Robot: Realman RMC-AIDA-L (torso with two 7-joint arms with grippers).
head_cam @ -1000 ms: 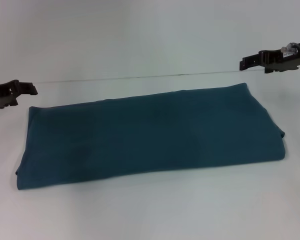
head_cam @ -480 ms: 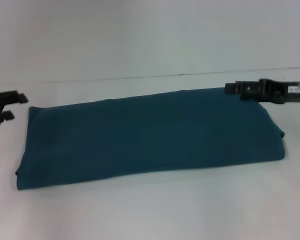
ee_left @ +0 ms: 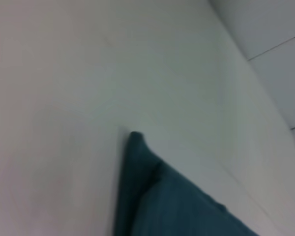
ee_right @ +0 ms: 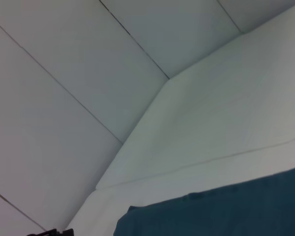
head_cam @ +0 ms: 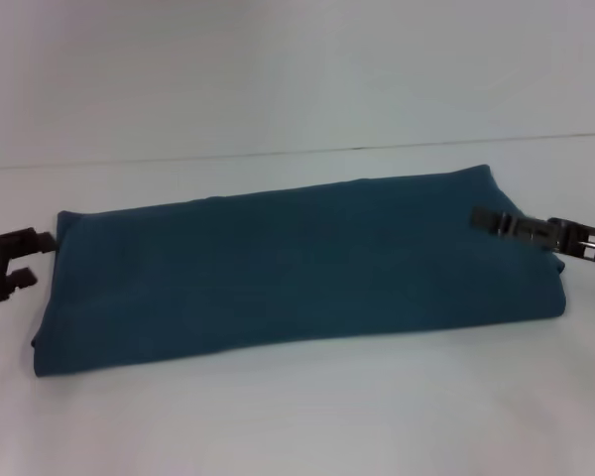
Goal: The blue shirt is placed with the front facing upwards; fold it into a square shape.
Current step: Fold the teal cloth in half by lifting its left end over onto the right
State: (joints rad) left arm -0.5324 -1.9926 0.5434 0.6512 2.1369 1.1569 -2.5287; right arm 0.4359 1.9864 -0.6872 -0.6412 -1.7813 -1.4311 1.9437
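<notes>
Left hand (head_cam: 18,260) sits at the 9 o'clock edge of the head view, low over the white table (head_cam: 297,416), its two dark fingers spread apart and pointing at the left end of the blue shirt (head_cam: 297,273), just beside the cloth's upper left corner; whether it touches the fabric cannot be told. Right hand (head_cam: 488,220) reaches in from 3 o'clock and lies over the shirt's right end, near the far right corner; whether its fingers are apart or together cannot be told.

Folded into a long band, the blue shirt lies flat across the middle of the table, running from 9 o'clock to 3 o'clock with its right end a little farther away. No lettering or collar shows on the upper face. The left wrist view shows one pointed corner of the shirt (ee_left: 137,142) resting on the table, layered edges visible. The right wrist view shows a stretch of the shirt's edge (ee_right: 221,211) against the table, with the left hand (ee_right: 46,232) far off.
</notes>
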